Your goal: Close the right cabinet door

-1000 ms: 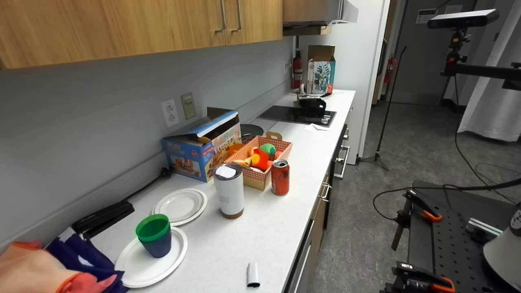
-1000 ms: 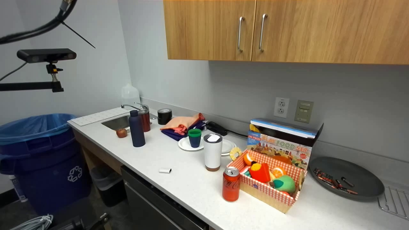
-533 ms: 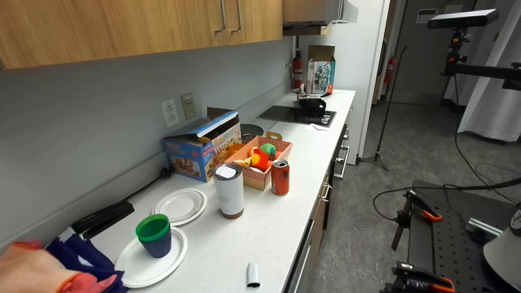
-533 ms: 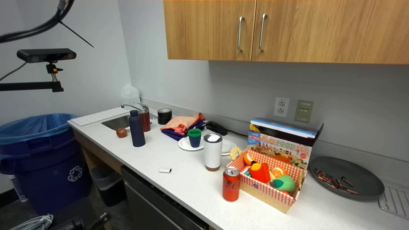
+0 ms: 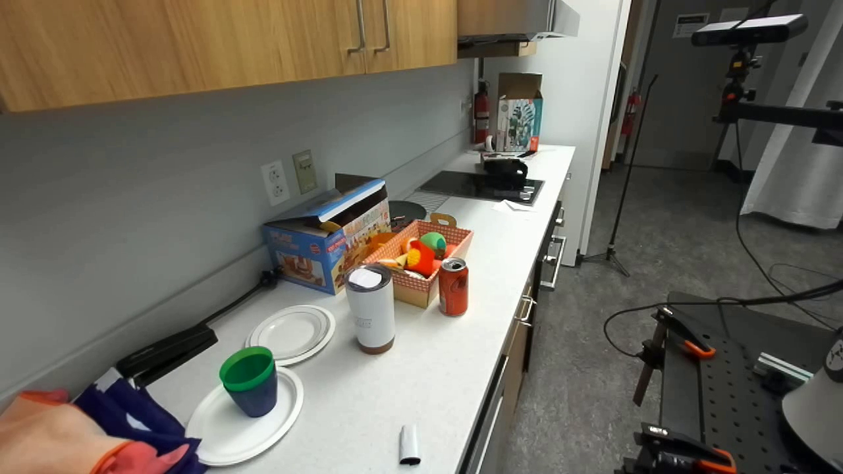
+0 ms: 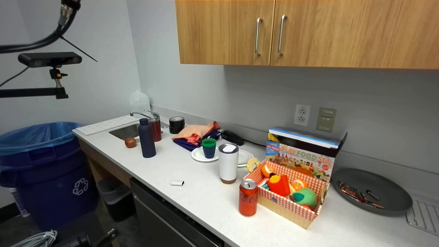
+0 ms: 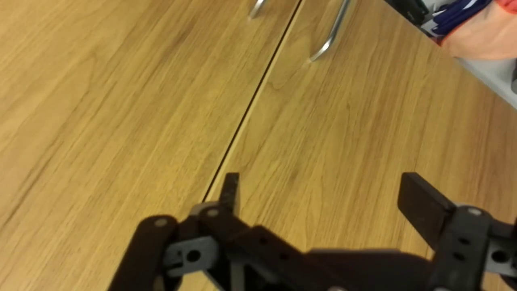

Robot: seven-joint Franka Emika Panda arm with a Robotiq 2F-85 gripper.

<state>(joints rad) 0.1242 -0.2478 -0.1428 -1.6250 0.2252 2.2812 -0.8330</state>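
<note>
The right cabinet door, honey-brown wood, shows in both exterior views. It stands flush with the neighbouring left door, a thin seam between them. Its silver bar handle is beside the seam. In the wrist view, which is upside down, the right door fills the left side, with part of its handle at the top. My gripper is open and empty, in front of the left door, one finger near the seam. Contact cannot be told. The gripper is outside both exterior views.
Below the cabinet, the counter holds a white tumbler, a red can, a toy-food basket and a dark pan. Camera stands rise at the sides. A cable hangs at the upper left.
The arm's cable at the upper left of an exterior view has shifted slightly left and down, and a thin dark rod now crosses the camera at upper right in an exterior view. Doors unchanged.
</note>
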